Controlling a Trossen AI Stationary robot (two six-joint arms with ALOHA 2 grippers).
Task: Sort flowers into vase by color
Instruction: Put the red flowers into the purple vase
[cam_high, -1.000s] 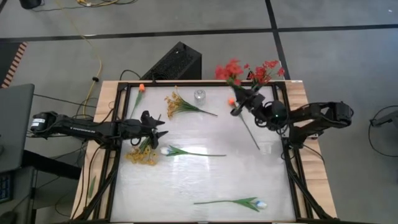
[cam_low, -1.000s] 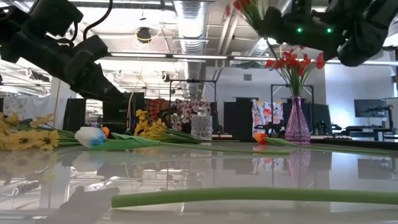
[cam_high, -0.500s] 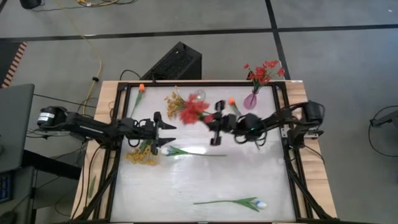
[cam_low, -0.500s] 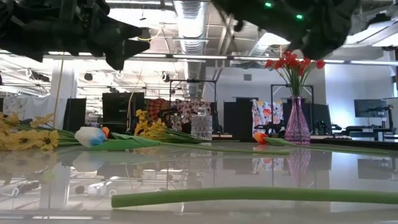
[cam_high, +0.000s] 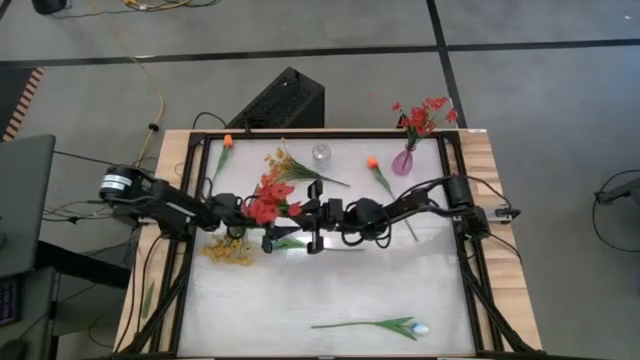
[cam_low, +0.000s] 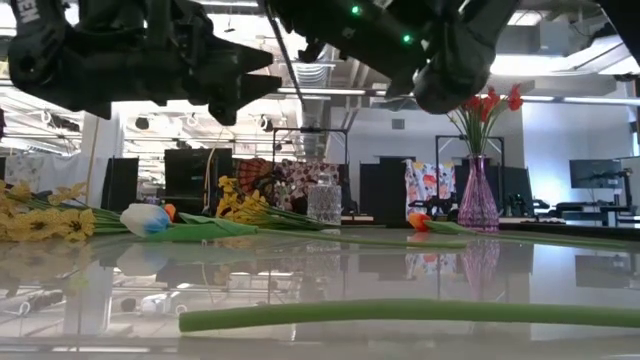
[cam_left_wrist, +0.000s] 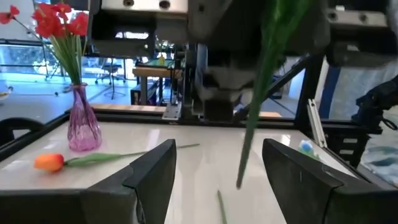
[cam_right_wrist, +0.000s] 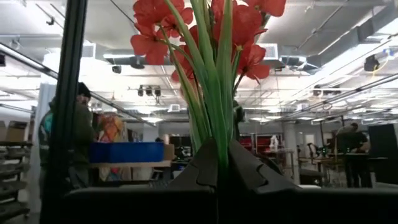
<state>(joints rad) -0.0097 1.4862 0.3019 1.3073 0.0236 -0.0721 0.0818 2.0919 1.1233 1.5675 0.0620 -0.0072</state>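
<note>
Nearby — yellow sprays (cam_high: 229, 249), pink vase (cam_high: 403, 162).

The middle of the table (cam_high: 330, 290) is crowded: my left gripper (cam_high: 268, 212) and right gripper (cam_high: 312, 220) meet there, and the red flower cluster (cam_high: 268, 198) hangs between them. Behind stand the clear glass (cam_high: 320, 154) and the pink vase (cam_high: 403, 162). I see free room on the near half, where only a white tulip (cam_high: 380, 325) lies close to the front edge.
</note>
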